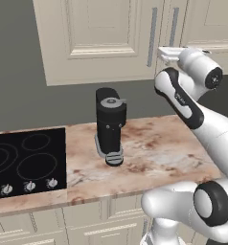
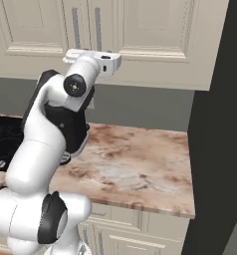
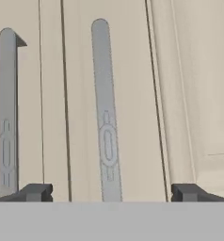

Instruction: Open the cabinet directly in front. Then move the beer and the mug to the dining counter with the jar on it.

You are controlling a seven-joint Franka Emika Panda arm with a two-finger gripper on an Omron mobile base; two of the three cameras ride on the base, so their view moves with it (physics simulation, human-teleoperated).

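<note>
The cream cabinet hangs on the wall straight ahead with both doors shut, so the beer and the mug are hidden. Two long grey bar handles stand side by side where the doors meet. In the hand view the right handle runs up between my two dark fingertips, and the left handle lies just outside the left one. My gripper is open, raised to the doors' lower edge and close in front of the handles, holding nothing. The dining counter and the jar are out of view.
A black coffee machine stands on the marbled counter under the cabinet, beside a black cooktop. Cream drawers run below. A tall dark panel closes off the counter's right end.
</note>
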